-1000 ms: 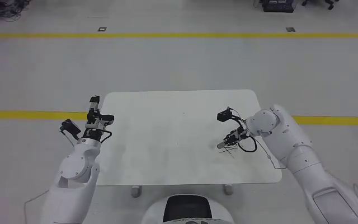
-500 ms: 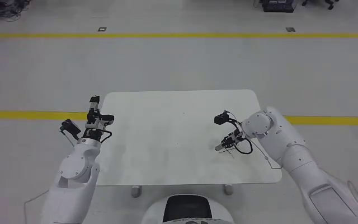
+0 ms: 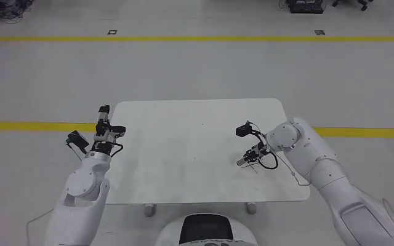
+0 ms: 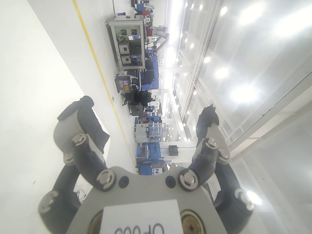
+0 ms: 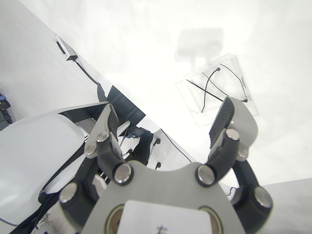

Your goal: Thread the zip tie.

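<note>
The work is at its very first step, as I judge it: no tie has been picked up yet. Several black zip ties (image 5: 206, 90) lie loose and crossed over one another in a shallow clear tray (image 5: 191, 101), which sits on the near right part of the white table (image 3: 184, 154). The right gripper (image 5: 168, 105) hangs just beside the tray with its fingers spread wide and nothing between them. The left gripper (image 4: 147, 105) is well apart from all this, at the left edge of the table, pointing toward the far side of the room; its fingers are spread too and it holds nothing. The next move probably calls for the right gripper to settle over a single tie and pinch it where it lies free of the others, since the crossing strands could come up together. The ties are thin and flat against the tray floor, so the fingertips would need to go low and close squarely. After that the left gripper would have to come across to take the other end for threading
</note>
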You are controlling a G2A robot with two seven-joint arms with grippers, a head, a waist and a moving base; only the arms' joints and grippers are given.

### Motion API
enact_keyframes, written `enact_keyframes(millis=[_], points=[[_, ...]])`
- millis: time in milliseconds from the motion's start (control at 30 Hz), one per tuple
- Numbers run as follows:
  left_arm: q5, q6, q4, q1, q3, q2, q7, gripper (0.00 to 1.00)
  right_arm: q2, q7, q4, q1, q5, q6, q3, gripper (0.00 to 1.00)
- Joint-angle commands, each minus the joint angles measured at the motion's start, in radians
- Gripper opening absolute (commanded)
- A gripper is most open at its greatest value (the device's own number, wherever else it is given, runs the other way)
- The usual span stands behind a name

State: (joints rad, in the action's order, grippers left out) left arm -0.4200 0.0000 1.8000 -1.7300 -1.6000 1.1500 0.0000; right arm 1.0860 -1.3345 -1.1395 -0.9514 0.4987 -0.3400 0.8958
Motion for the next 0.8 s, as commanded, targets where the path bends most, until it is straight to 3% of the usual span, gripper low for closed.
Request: enact_keyframes(millis=[0, 400, 600, 767], points=[[0.0, 0.0, 0.0, 0.0, 0.0, 0.0, 0.0, 1.0, 0.0, 0.0, 0.0, 0.0, 0.0, 0.0, 0.0, 1.0], [0.0, 0.0, 0.0, 0.0, 0.0, 0.0, 0.0, 1.0, 0.0, 0.0, 0.0, 0.0, 0.0, 0.0, 0.0, 1.0], [0.0, 0.0, 0.0, 0.0, 0.0, 0.0, 0.0, 1.0, -0.001, 0.048, -0.044, -0.01, 0.187, 0.12, -0.04, 1.0], [0.0, 0.0, 0.0, 0.0, 0.0, 0.0, 0.0, 1.0, 0.006, 0.063, -0.049, -0.01, 0.233, 0.154, -0.069, 1.0]])
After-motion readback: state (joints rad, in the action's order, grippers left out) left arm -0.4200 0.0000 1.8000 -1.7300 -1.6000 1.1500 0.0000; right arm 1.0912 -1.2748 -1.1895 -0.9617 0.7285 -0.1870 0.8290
